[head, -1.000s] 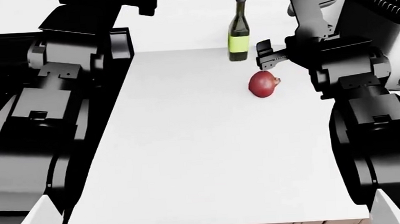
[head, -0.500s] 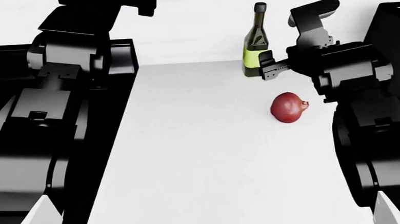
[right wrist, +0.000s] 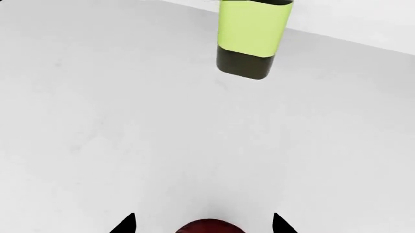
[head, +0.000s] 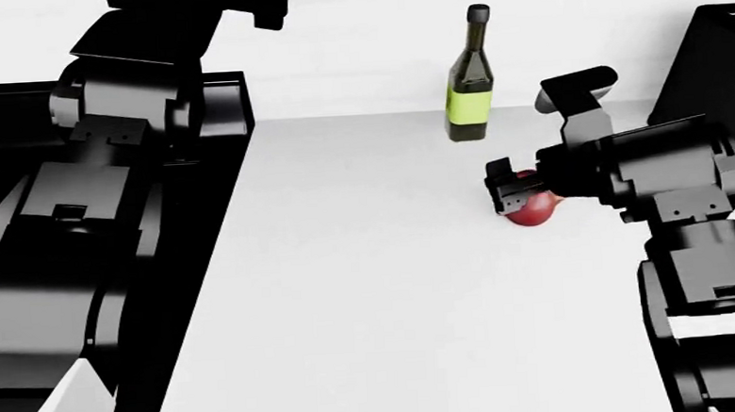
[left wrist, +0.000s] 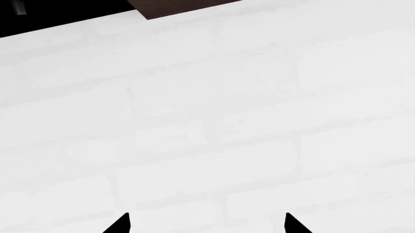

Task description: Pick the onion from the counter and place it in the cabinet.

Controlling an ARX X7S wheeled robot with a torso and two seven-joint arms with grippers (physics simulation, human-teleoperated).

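The dark-red onion (head: 534,210) lies on the white counter (head: 372,291), right of the middle, partly hidden by my right gripper (head: 513,195). That gripper is open and sits low over the onion. In the right wrist view the onion's top (right wrist: 207,227) shows between the two open fingertips (right wrist: 126,224), with gaps on both sides. My left gripper (left wrist: 206,224) is open and empty, facing a white tiled wall; in the head view the left arm is raised at the upper left. No cabinet opening shows.
A dark bottle with a green label (head: 469,83) stands at the counter's back, beyond the onion; it also shows in the right wrist view (right wrist: 251,39). The black stove top (head: 12,130) lies left of the counter. A dark appliance (head: 719,65) stands at the far right.
My right gripper has come down from beside the bottle onto the onion, now straddling it. The head view shifted slightly earlier. The left arm has not moved.
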